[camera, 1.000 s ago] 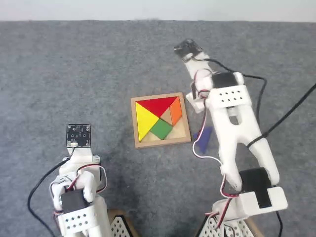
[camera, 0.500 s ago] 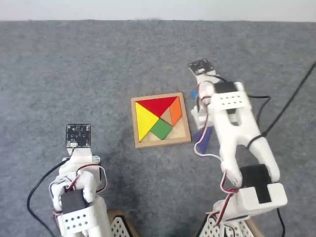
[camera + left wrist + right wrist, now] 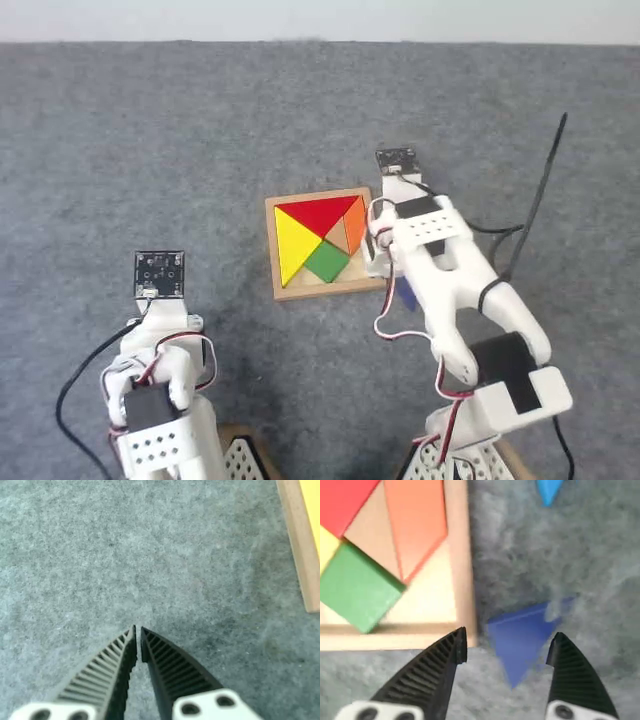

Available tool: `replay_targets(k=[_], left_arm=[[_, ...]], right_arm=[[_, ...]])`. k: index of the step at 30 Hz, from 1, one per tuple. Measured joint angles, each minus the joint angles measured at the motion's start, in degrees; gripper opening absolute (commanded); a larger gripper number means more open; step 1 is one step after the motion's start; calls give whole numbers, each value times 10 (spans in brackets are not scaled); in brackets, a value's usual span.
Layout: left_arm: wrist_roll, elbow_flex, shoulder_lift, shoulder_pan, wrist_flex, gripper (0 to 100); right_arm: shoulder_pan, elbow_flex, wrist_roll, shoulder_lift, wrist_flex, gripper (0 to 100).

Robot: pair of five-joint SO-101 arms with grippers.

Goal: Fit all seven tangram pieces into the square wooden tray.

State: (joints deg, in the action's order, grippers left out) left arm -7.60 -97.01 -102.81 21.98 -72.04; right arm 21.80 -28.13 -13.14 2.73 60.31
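The square wooden tray (image 3: 278,290) lies mid-table and holds a red triangle (image 3: 318,214), a yellow triangle (image 3: 291,247), a green square (image 3: 327,262) and an orange parallelogram (image 3: 356,222). In the right wrist view the tray rim (image 3: 466,580) sits beside a dark blue triangle (image 3: 522,637) on the carpet. My right gripper (image 3: 509,652) is open, hanging over that triangle with one finger on each side. A light blue piece (image 3: 549,489) lies further off. The dark blue triangle (image 3: 407,295) peeks from under the right arm. My left gripper (image 3: 138,632) is shut over bare carpet.
Grey carpet covers the table. The left arm (image 3: 158,330) stays at the near left, well away from the tray. A black cable (image 3: 535,210) arcs right of the right arm. The tray's corner (image 3: 300,545) edges into the left wrist view.
The right arm has pulled back from the far side of the table and swung down beside the tray's right edge, over the dark blue triangle. The left arm has not moved.
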Motion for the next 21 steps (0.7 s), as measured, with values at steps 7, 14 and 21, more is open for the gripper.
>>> replay_targets(k=[7, 14, 21], left_arm=[[0, 0, 0, 0, 0, 15], [0, 0, 0, 0, 0, 15], [0, 0, 0, 0, 0, 15]], right_arm=[[11, -12, -69, 28, -49, 189], [-12, -11, -71, 31, -55, 184], [-25, -19, -79, 33, -62, 172]])
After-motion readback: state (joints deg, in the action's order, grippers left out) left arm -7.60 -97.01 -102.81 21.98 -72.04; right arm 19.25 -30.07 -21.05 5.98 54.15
